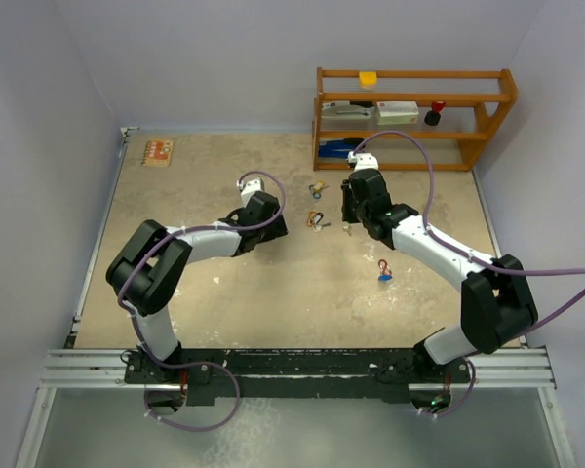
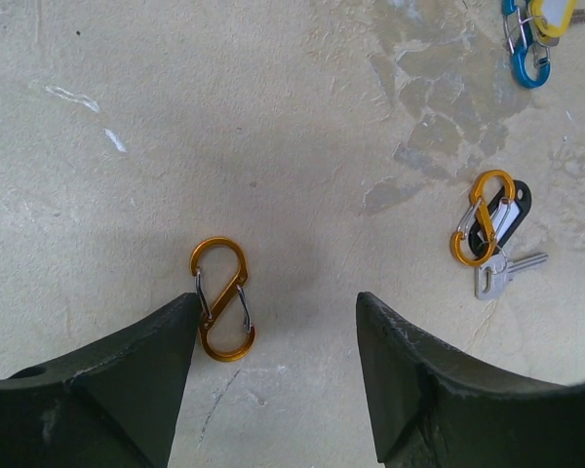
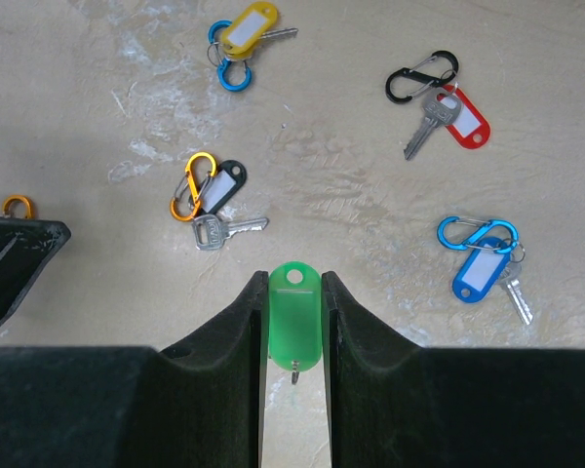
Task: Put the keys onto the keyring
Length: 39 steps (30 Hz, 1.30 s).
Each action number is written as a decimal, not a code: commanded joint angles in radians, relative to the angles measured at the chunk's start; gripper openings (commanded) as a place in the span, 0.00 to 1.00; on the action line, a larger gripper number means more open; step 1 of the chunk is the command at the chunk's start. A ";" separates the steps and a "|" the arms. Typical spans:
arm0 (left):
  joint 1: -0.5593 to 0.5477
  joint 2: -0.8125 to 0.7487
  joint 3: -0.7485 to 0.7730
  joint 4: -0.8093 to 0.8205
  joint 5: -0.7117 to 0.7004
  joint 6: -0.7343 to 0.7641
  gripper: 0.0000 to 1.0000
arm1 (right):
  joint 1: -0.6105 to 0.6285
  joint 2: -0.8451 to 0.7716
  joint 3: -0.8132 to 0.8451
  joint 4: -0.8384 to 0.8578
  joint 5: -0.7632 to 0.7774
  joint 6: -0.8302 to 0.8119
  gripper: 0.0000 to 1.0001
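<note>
Overhead camera looked down on the table [image 1: 224, 283] from behind the arms [image 1: 207, 239]. Both wrist cameras faced down, close above it, each showing the black-tagged key [image 2: 495, 276].

The worn beige table [image 1: 224, 292] carries tagged keys [image 3: 224, 230], an orange clip [image 2: 222, 299] and a wooden rack [image 1: 414, 117].

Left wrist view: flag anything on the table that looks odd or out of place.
One orange clip lies bare by the open left hand; the other orange clip holds a black tag and key. The table is blotchy and scuffed. Nothing looks spilled or broken.
</note>
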 commanded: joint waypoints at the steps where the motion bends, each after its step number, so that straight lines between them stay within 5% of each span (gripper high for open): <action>1: 0.008 0.015 0.026 -0.032 0.005 0.029 0.62 | 0.005 -0.027 0.005 0.016 0.025 -0.012 0.22; 18: -0.037 0.038 0.061 -0.158 -0.224 0.121 0.55 | 0.005 -0.026 0.002 0.018 0.014 -0.014 0.22; 39: -0.077 0.100 0.115 -0.164 -0.292 0.138 0.42 | 0.005 -0.029 -0.006 0.017 0.022 -0.014 0.22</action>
